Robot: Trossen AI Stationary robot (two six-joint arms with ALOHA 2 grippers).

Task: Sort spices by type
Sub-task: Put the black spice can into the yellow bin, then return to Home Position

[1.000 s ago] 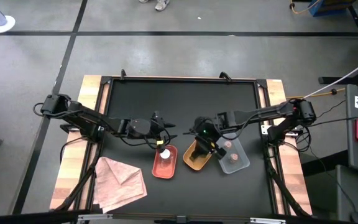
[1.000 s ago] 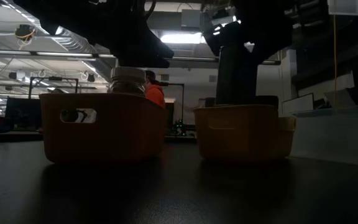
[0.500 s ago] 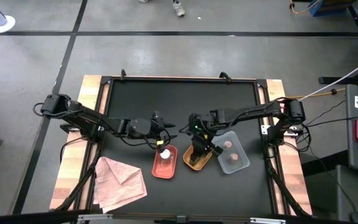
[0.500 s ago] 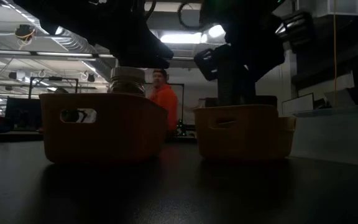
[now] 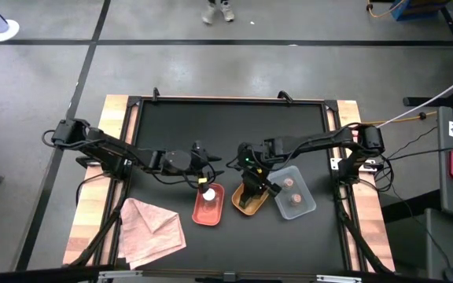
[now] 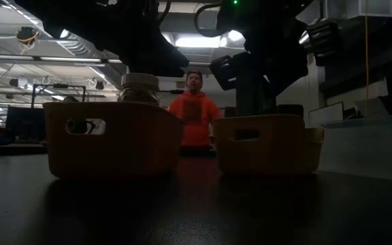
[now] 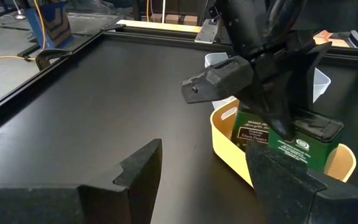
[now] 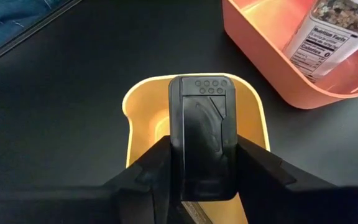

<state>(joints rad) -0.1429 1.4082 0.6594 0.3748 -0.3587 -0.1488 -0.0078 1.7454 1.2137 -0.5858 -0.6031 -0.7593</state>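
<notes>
Black tabletop (image 5: 226, 141); person in orange (image 6: 194, 112) beyond. Pink cloth (image 5: 152, 228) nearby. Right gripper (image 8: 202, 186) clamps dark tin (image 8: 202, 140) over yellow tray (image 8: 138, 106); left gripper (image 7: 204, 177) gapes; white-capped jar (image 5: 208, 193) in red tray (image 5: 208, 212).

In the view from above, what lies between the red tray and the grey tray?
The yellow tray lies between the red tray and the grey tray in the high view. The right end effector reaches into it, shut on a dark green tin.

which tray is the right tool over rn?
The yellow tray, the middle of three. The right tool holds a dark tin above it; the red tray holds the white-capped jar.
</notes>
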